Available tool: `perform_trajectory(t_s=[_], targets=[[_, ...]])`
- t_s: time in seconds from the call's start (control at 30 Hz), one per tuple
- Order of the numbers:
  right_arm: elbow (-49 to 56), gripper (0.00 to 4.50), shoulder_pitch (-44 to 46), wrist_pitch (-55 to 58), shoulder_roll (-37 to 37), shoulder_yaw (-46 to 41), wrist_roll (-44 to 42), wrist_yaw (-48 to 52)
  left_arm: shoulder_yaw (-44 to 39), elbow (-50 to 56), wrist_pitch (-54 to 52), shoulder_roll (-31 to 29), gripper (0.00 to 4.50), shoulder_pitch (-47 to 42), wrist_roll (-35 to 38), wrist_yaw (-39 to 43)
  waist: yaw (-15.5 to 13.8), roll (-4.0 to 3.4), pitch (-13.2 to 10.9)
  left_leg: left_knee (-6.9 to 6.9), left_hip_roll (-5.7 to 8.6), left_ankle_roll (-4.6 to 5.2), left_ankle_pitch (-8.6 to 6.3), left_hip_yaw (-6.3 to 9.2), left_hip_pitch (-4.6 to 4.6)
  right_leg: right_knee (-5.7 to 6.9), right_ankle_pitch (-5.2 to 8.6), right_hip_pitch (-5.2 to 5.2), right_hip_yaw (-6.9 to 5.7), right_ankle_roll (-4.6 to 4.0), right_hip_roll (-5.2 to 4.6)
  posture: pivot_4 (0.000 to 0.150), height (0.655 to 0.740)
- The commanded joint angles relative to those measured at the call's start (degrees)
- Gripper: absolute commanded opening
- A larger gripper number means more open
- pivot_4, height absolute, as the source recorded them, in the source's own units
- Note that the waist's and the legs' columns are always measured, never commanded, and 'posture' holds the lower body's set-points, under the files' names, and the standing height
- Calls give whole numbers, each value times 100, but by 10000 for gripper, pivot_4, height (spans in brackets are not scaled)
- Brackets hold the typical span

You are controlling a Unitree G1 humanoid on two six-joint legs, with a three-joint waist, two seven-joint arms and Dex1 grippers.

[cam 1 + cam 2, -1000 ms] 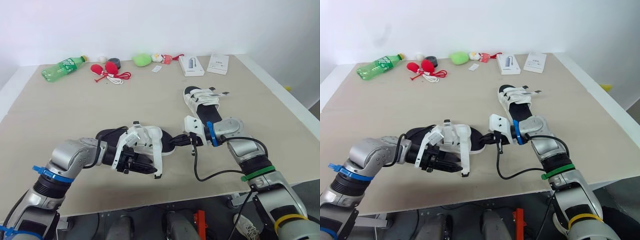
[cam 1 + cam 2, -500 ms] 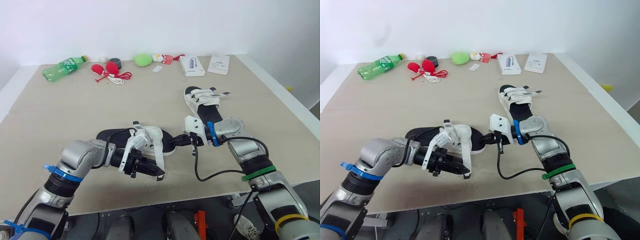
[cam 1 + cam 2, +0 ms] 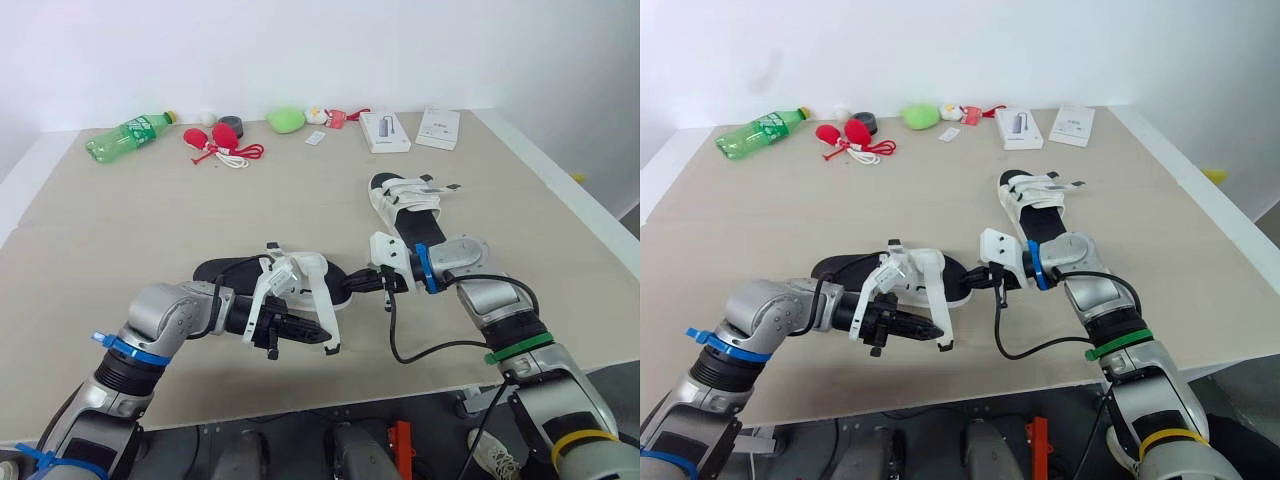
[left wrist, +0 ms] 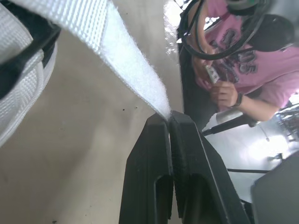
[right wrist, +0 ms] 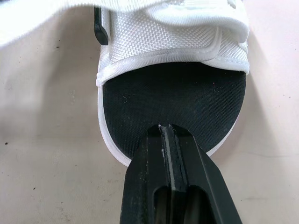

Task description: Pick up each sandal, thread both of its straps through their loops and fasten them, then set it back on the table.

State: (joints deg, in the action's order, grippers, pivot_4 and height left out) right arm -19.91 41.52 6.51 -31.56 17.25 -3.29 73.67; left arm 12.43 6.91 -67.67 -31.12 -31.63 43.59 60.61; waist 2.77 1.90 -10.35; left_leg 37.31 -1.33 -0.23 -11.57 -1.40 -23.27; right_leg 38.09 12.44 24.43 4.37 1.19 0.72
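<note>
The left gripper (image 4: pixel 169 116) is clamped on the free end of a white woven strap (image 4: pixel 122 56), drawn out from the black-soled white-strapped sandal (image 3: pixel 215 270) on the beige table (image 3: pixel 120 220). The right gripper (image 5: pixel 167 128), fingers pressed together, rests its tips on that sandal's toe. A second matching sandal (image 3: pixel 405 205) lies beyond that toe.

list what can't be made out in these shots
- Loops of the near sandal, eye views: covered by its strap and the left gripper.
- Whether the right gripper fingers pinch the toe or only press it, right wrist view: they cover the contact.
- Print on the boxes, eye views: too small.
</note>
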Motion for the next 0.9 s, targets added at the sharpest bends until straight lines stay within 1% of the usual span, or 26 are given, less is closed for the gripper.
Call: perform_trajectory(t_s=[0.03, 0.13, 0.23, 0.33, 0.5, 0.6, 0.77, 0.9], targets=[[31, 0, -88, 49, -133, -51, 28, 37, -483, 36, -489, -489, 1470, -459, 600, 523, -1, 3, -2, -1, 1, 0, 0, 4, -3, 0, 2, 2, -4, -3, 2, 1500, 7400], [4, 0, -80, 23, -141, -48, 32, 37, -781, -371, -870, -640, 1470, -992, 928, 679, -8, 3, -2, -1, 4, 0, 0, 23, -6, -2, 7, -1, -16, -2, -1, 1500, 7400], [-30, 0, -55, -3, -117, -28, 37, 26, -905, -1069, -704, -492, 1470, -1548, 770, 612, -5, 3, -2, 0, 15, 0, 0, 25, -7, -4, 8, -6, -17, 4, -8, 1500, 7400], [-16, 0, -45, 2, -82, -16, 36, 4, -666, -1565, -271, -359, 1470, -1888, 384, 664, -4, 3, -2, -1, 20, -2, -1, 22, -7, -7, 7, -6, -15, 7, -8, 1500, 7400], [-5, 0, -56, -11, -76, -21, 42, -32, -245, -2203, 327, -226, 1470, -2117, -202, 933, -5, 3, -2, -4, 18, -9, -5, 28, -8, -6, -2, -4, -17, 25, -3, 1500, 7400], [40, 0, -95, -3, -114, -41, 31, -35, 25, -2607, 623, -161, 1470, -2289, -514, 1257, -4, 3, -2, -5, 18, -9, -6, 29, -9, -6, -1, -4, -17, 24, -2, 1500, 7400], [88, 0, -123, 31, -135, -53, 27, -67, 365, -3017, 868, -123, 1470, -2503, -891, 1759, -4, 3, -2, -4, 19, -9, -6, 28, -11, -6, 2, -2, -17, 18, -2, 1500, 7400], [128, 0, -154, 64, -152, -70, 17, -88, 421, -3129, 810, -82, 1470, -2577, -1010, 1999, -3, 3, -2, -4, 19, -9, -7, 29, -13, -6, 4, 0, -18, 15, -2, 1500, 7400]])
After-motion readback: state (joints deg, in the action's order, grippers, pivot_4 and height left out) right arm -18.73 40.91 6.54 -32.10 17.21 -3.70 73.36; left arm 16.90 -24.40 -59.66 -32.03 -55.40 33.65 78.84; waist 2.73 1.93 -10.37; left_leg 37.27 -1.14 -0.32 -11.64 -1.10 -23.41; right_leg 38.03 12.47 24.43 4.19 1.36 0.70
